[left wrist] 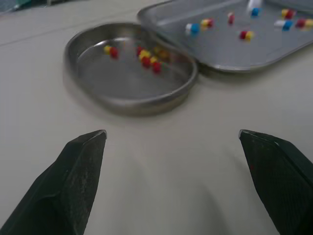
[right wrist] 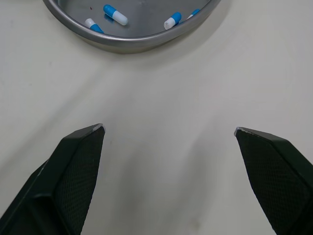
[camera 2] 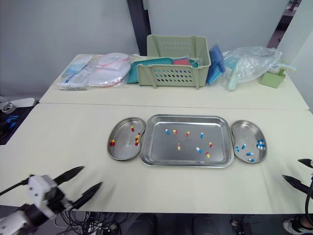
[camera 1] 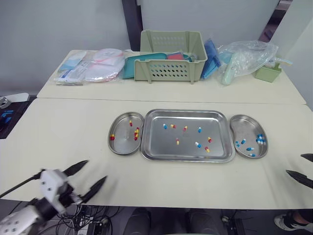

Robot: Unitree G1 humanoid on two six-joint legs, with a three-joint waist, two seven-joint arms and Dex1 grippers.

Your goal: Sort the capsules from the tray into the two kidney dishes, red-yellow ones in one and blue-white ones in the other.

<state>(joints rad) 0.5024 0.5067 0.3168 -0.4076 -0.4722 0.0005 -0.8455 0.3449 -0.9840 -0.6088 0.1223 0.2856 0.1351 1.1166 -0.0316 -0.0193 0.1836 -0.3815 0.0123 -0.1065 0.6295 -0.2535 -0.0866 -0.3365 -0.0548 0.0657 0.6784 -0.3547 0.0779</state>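
Left gripper (camera 1: 96,170) hangs open over bare table (camera 1: 68,132) by the front edge, apart from the left dish (camera 1: 121,143) of red-yellow capsules (camera 1: 136,132); right gripper (camera 1: 295,164), open too, near the front rim of the right dish (camera 1: 247,128); mixed capsules (camera 1: 198,145) lie in the tray (camera 1: 161,147) between.

"Where did the tray (camera 1: 161,146) sit?"

"Straight ahead of me. It was a flat steel rectangle lying level, with a steel kidney dish just beside each short side."

"And inside it?"

"Loose capsules (camera 1: 198,145) of both kinds were scattered singly across its floor. On my left, the left kidney dish (camera 1: 121,145) held only red-yellow capsules (camera 1: 136,132), most of them near its tray side. The right kidney dish (camera 1: 247,127) held only blue-white capsules (camera 1: 259,139), all in its nearer half."
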